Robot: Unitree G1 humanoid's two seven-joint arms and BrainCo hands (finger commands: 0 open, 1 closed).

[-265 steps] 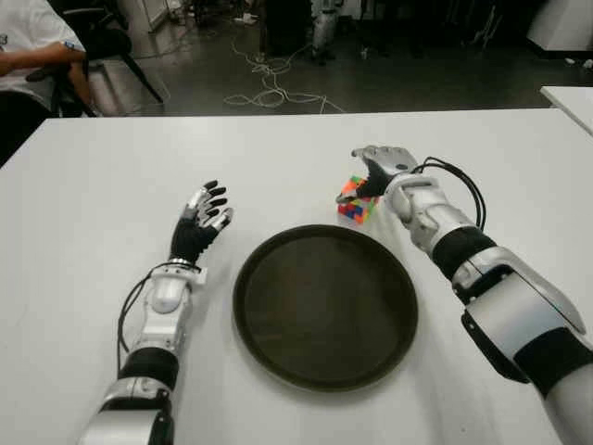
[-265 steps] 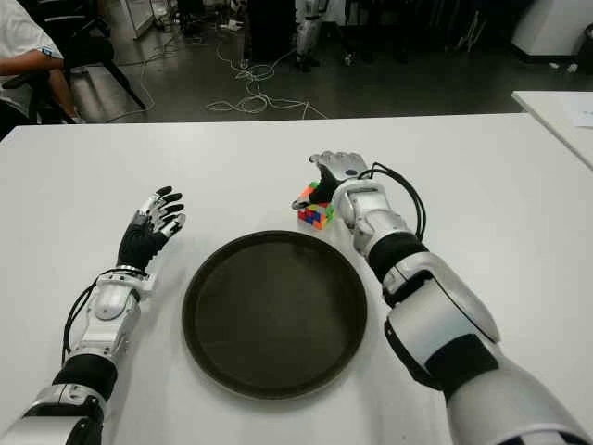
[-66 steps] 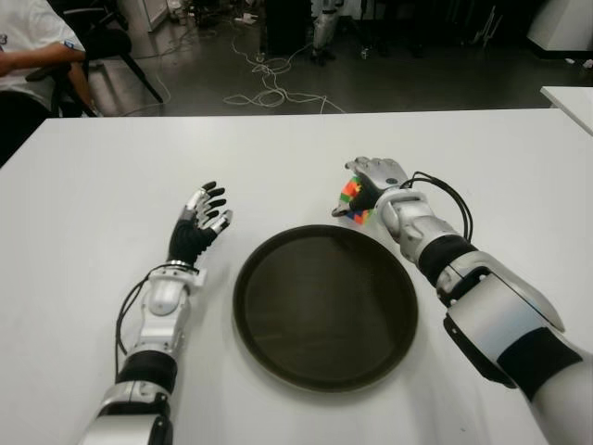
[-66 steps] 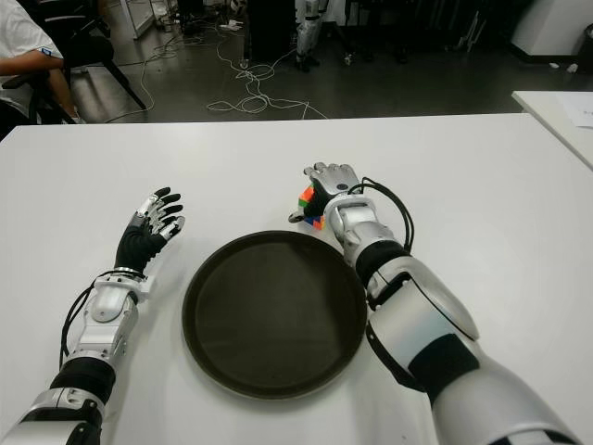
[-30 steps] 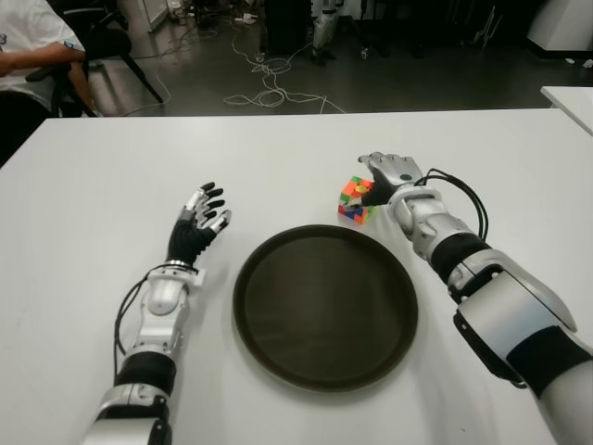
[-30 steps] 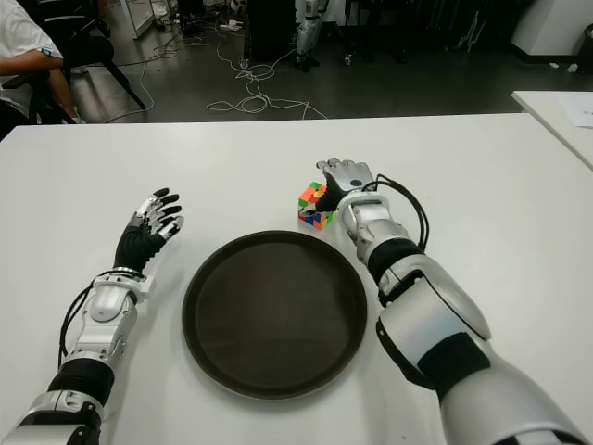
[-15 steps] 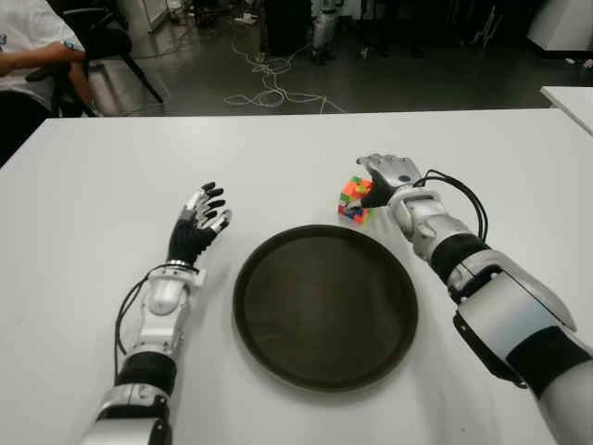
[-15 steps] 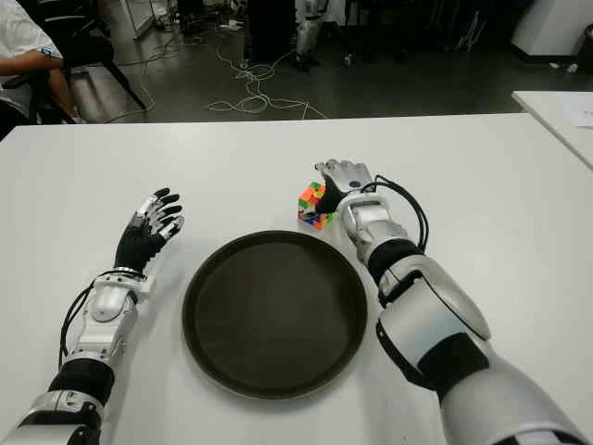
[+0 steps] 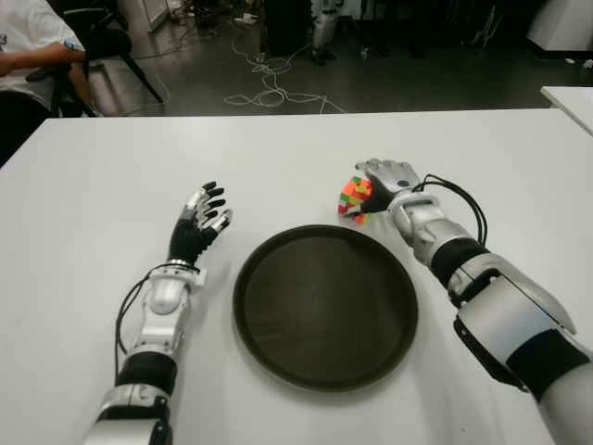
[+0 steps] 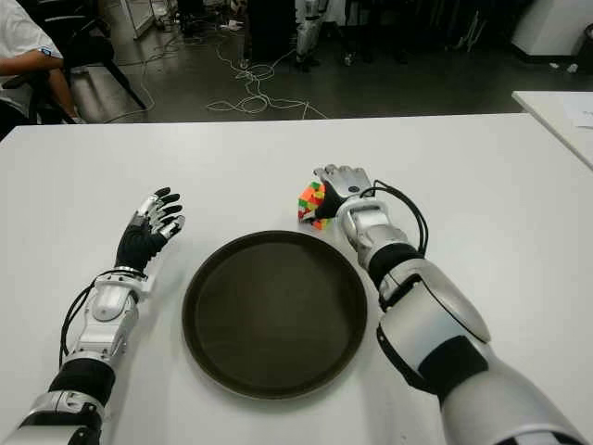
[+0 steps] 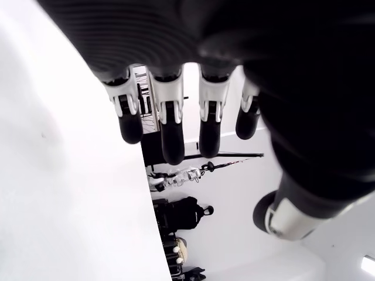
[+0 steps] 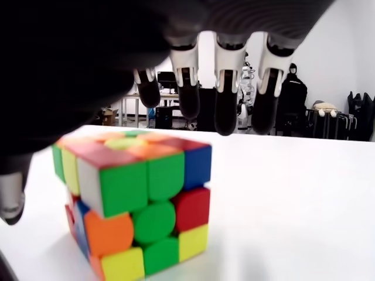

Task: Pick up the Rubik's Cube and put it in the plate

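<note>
The Rubik's Cube stands on the white table, just beyond the far right rim of the dark round plate. My right hand is right beside the cube on its right, palm toward it. In the right wrist view its fingers hang straight above and past the cube without touching it, and the thumb is low at one side. The cube looks slightly tipped. My left hand shows left of the plate with its fingers spread, holding nothing.
A person sits on a chair beyond the table's far left corner. Cables lie on the floor behind the table. The corner of another white table shows at the far right.
My right hand has edged closer to the cube, and the cube has tipped a little and shifted slightly. The left hand and the plate have not moved.
</note>
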